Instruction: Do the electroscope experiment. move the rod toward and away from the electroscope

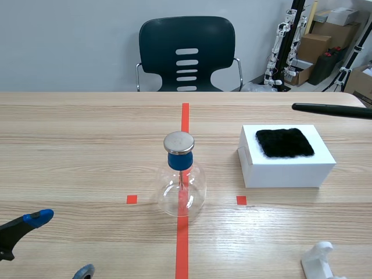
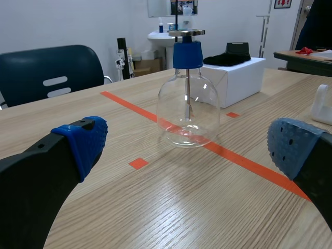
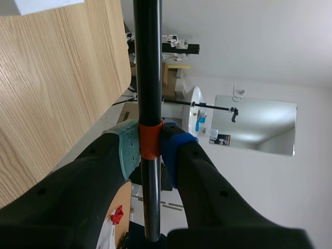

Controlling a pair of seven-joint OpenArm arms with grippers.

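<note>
Grip first: pinching rod [image 3: 148, 62] at its orange band between the pads [image 3: 128, 150] of right claw [image 3: 150, 148], shaft running straight ahead of it, tip hanging well apart from flask [image 1: 181, 192]. Needing, probably, a slow, level sweep: bringing the tip close over disc [image 1: 178, 142] without touching, then drawing back, watching the leaves. Holding left claw [image 1: 61, 244] spread wide, gripping nothing, low over table [image 1: 87, 151]. Standing ahead of that claw, centred between its fingers [image 2: 83, 140]: flask, sealed by blue stopper [image 2: 187, 54], enclosing only a thin stem [image 2: 188, 88]; leaves too fine for telling apart. Sitting farther ahead, past the flask: white box [image 2: 238, 78], carrying black cloth [image 2: 228, 58] on top.
</note>
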